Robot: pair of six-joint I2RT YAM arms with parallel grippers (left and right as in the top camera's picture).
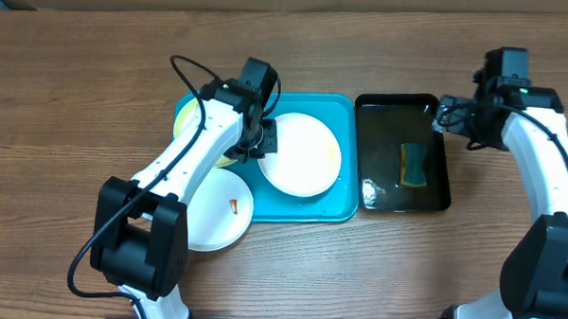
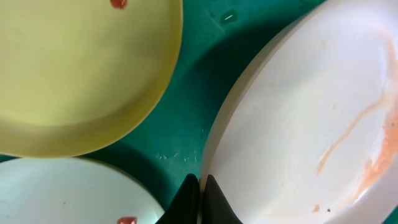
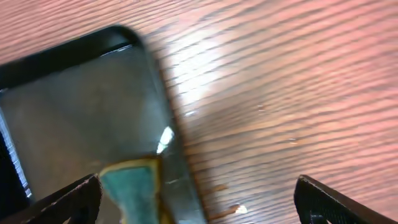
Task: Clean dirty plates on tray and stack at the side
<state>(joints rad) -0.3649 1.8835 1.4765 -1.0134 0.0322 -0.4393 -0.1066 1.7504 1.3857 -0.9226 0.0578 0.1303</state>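
The overhead view is bright, even and sharp. Light falls from above, leaving only short, soft shadows on the desk (image 1: 78, 77). A small white glint sits on the water in the black tray (image 1: 395, 97). The left wrist view is very close and slightly soft, and a dark shadow lies on the tray (image 2: 186, 124) beside the white plate (image 2: 298, 124). The right wrist view is smeared by blur and pink-tinted, with a patch of glare on the wood.

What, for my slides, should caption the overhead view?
Left pincer shut at the rim of a white plate held over the tray; right pincer open by the black tray.
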